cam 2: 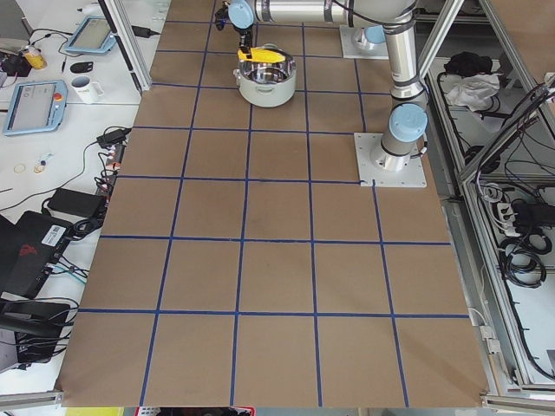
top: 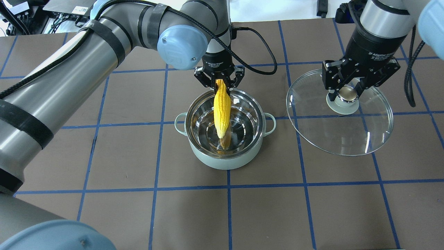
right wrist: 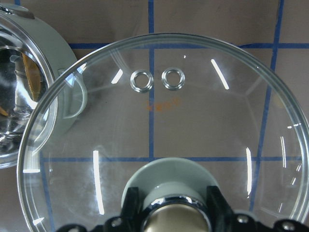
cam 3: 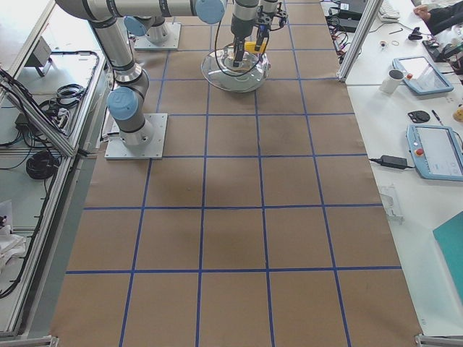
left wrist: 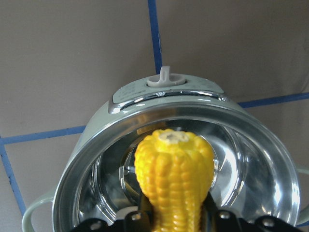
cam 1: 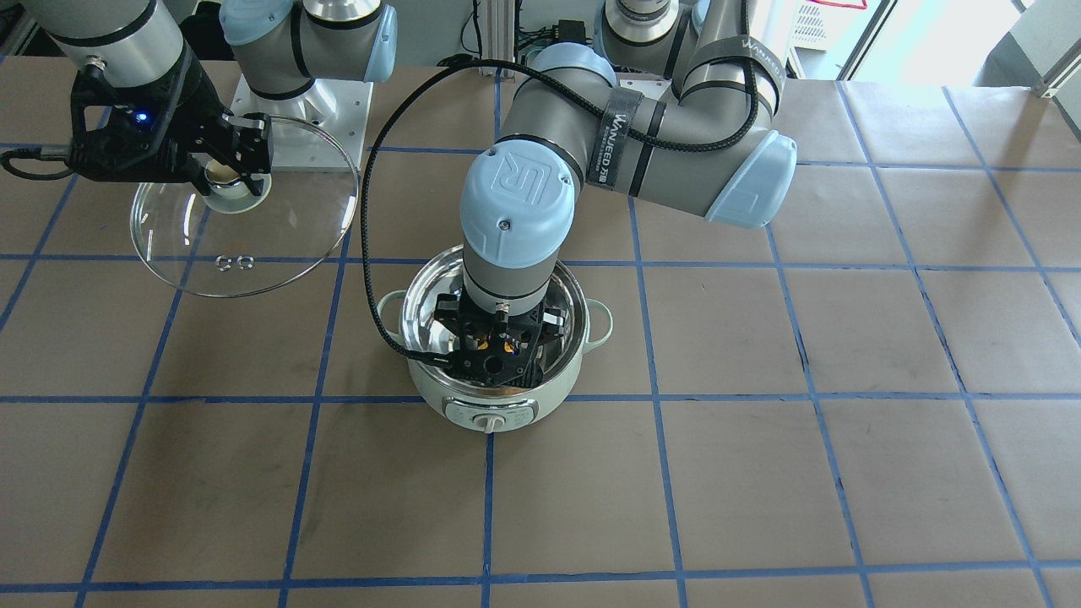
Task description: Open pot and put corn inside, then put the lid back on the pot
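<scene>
The mint-green pot [top: 227, 158] stands open at the table's middle, its steel inside bare; it also shows in the front view [cam 1: 473, 405] and the left wrist view [left wrist: 96, 145]. My left gripper [top: 219, 80] is shut on the yellow corn [top: 222, 107] and holds it level above the pot's mouth; the corn also shows in the left wrist view [left wrist: 175, 169]. My right gripper [top: 348, 93] is shut on the knob of the glass lid [top: 340, 132] and holds it to the pot's right; the lid also shows in the front view [cam 1: 279, 219] and the right wrist view [right wrist: 193, 121].
The brown table [top: 138, 208] has a blue tape grid. The right arm's base plate [cam 1: 338, 118] stands behind the lid in the front view. Tablets and cables lie on side benches [cam 2: 52, 130] beyond the table's edge.
</scene>
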`<state>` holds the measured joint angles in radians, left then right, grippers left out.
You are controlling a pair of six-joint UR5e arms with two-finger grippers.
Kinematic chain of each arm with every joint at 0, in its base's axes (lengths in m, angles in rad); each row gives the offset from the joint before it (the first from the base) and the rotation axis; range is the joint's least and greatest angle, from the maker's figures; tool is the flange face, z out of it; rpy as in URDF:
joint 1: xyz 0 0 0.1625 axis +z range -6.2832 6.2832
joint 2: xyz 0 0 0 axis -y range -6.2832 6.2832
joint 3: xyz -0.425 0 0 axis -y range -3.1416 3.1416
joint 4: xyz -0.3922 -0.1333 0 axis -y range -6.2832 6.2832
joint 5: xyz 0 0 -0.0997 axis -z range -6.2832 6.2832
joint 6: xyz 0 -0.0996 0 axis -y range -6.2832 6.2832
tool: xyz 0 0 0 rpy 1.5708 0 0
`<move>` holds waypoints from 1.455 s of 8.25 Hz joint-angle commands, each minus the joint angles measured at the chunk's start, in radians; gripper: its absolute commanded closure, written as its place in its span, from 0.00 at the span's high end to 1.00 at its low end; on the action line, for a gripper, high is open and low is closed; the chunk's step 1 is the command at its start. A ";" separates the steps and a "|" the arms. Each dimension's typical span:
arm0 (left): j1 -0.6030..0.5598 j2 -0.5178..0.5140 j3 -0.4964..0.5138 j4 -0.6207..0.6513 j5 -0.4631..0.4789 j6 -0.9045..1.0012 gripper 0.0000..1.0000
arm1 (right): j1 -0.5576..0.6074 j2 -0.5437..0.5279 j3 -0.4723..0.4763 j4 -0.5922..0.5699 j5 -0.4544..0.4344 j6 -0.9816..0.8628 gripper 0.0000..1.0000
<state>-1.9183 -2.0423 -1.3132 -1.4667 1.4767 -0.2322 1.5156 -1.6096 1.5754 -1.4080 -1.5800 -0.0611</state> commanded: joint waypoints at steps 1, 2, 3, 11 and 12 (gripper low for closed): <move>-0.005 -0.006 -0.003 0.031 -0.003 -0.018 0.00 | 0.000 0.000 0.000 0.000 0.000 0.001 0.50; -0.008 0.002 -0.006 0.032 -0.001 -0.018 0.00 | 0.000 0.000 0.000 -0.002 0.002 0.001 0.50; -0.008 0.008 -0.008 0.032 -0.001 -0.021 0.00 | 0.000 0.000 0.000 -0.002 0.000 0.001 0.50; -0.027 0.001 -0.081 0.201 0.002 -0.192 0.52 | 0.000 0.000 0.000 -0.002 0.009 0.001 0.49; -0.043 -0.001 -0.083 0.203 0.014 -0.208 0.61 | 0.000 0.000 0.000 -0.003 0.009 0.001 0.49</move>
<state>-1.9378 -2.0377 -1.3936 -1.3014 1.4788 -0.3839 1.5156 -1.6091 1.5754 -1.4098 -1.5712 -0.0596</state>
